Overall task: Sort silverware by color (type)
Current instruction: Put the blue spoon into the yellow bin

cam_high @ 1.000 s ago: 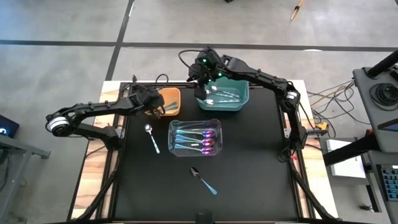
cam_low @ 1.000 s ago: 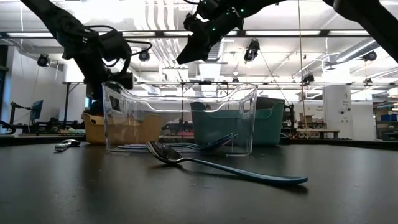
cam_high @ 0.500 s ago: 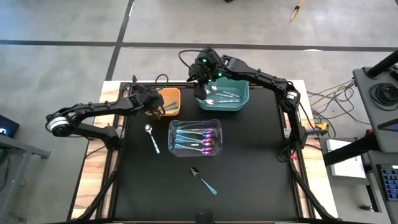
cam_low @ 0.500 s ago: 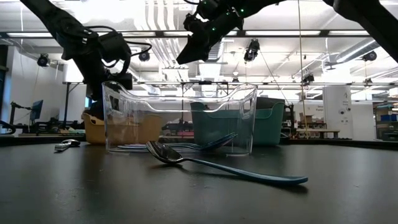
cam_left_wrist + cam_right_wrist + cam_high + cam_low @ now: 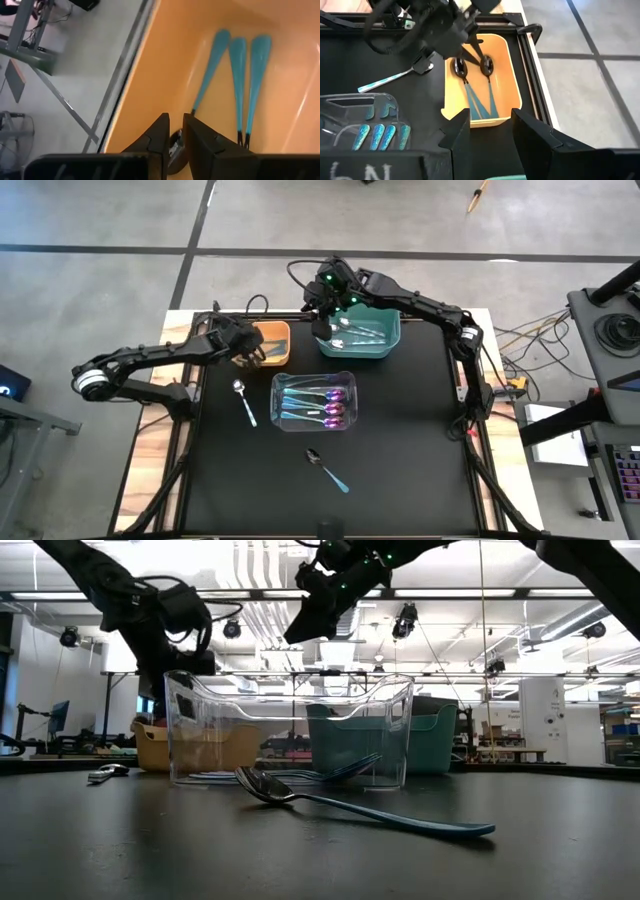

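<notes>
Table (image 5: 400, 440): matte black top, flat, pale wood edges
Orange bin (image 5: 284, 332): smooth opaque plastic, rounded corners; holds dark-bowled spoons (image 5: 237, 85) with thin teal handles lying side by side
Clear bin (image 5: 350, 380): see-through plastic, wavy rim; iridescent purple-pink spoons (image 5: 315, 406) inside
Teal bin (image 5: 392, 340): opaque plastic; shiny silver spoons (image 5: 358, 332) inside
Loose spoons: silver-bowled one (image 5: 244, 400) beside the clear bin, dark-bowled one (image 5: 326, 467) on the table nearer the front edge
Left gripper (image 5: 173, 145): inside the orange bin, fingers a narrow slit apart, holding nothing, tips just over a dark spoon bowl
Right gripper (image 5: 320, 328): above the teal bin, fingers clearly apart, empty
</notes>
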